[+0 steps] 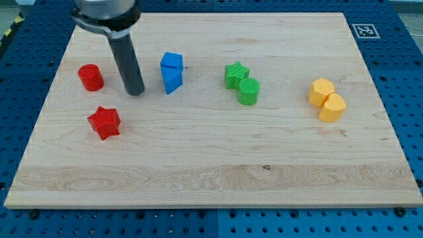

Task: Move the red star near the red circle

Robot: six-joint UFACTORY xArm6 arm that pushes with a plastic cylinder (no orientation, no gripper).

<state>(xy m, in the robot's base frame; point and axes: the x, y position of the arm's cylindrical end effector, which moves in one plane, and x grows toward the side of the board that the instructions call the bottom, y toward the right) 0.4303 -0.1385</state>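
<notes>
On a wooden board (218, 172), my bare, jawless tip (134, 92) stands behind and to the right of the red star (104, 122), beside the red circle (90, 77), risking knocking the circle away.

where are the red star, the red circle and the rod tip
red star (104, 122): camera view, middle of its top face
red circle (90, 77): camera view, middle of the round block
my tip (135, 92): camera view, very bottom end of the dark rod
</notes>
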